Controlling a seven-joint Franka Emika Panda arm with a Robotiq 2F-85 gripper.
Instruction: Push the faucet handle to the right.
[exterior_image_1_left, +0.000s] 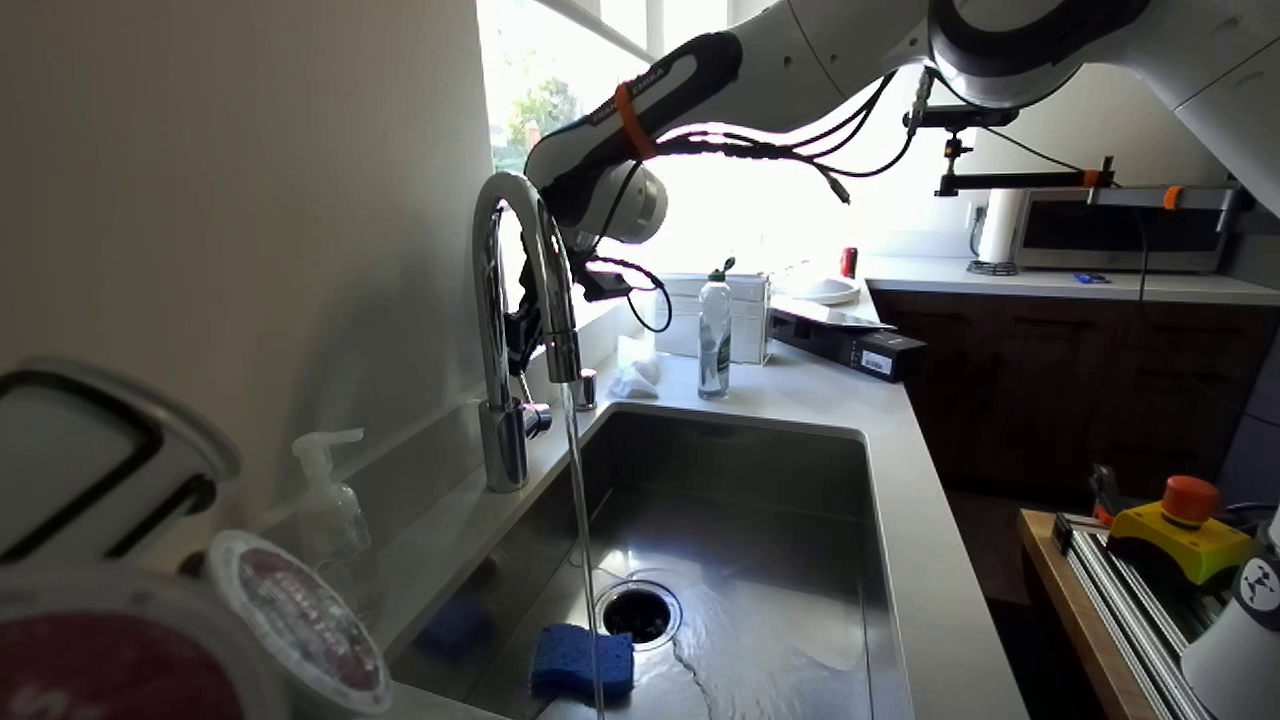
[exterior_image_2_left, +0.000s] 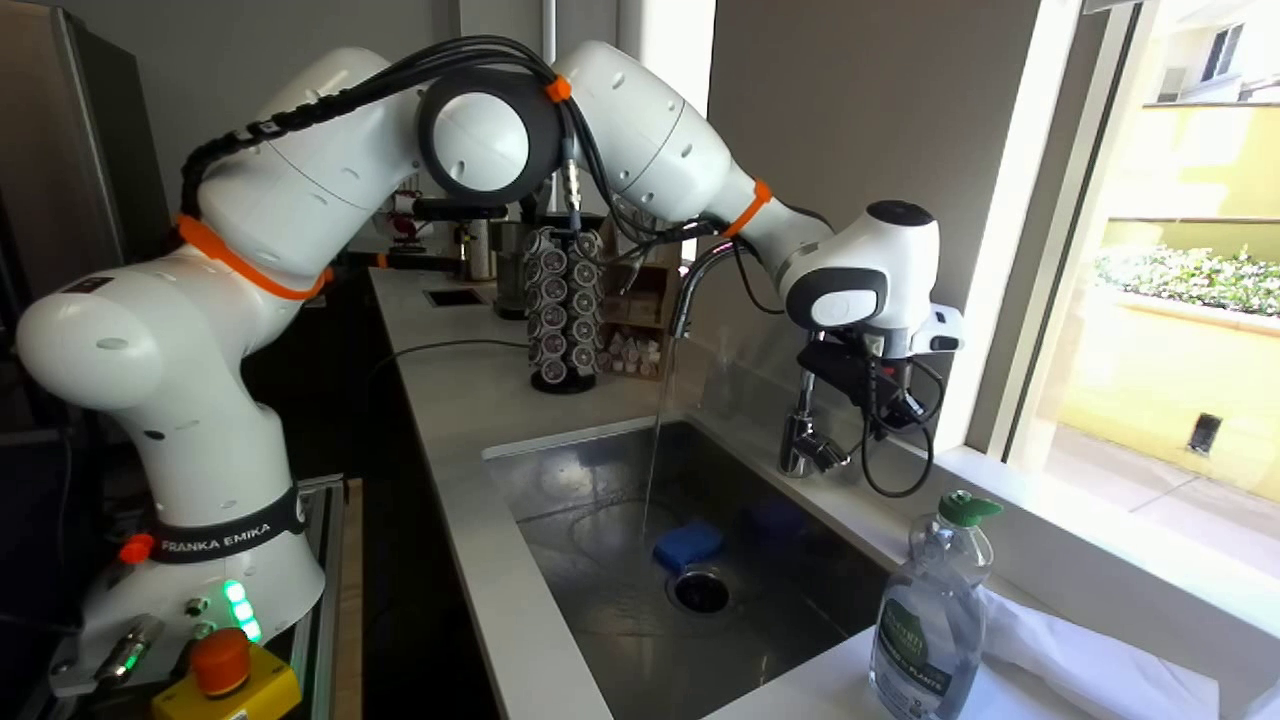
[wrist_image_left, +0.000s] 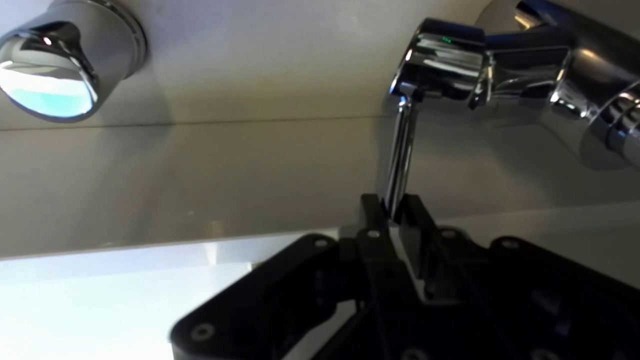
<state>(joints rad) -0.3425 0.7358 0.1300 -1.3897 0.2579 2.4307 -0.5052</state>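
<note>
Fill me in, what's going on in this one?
A Franka arm has its gripper closed on the thin chrome faucet handle beside the sink. Water is running from the tall arched spout into the sink, where a blue sponge lies next to the drain. Whether the push to the right has begun can't be told from this moment.

The faucet handle (wrist_image_left: 401, 150) is beside the sink (exterior_image_1_left: 760, 540), which holds a sponge (exterior_image_1_left: 566, 660).

White arm (exterior_image_2_left: 480, 142), black cables (exterior_image_2_left: 470, 52), orange bands (exterior_image_2_left: 748, 210)
</note>
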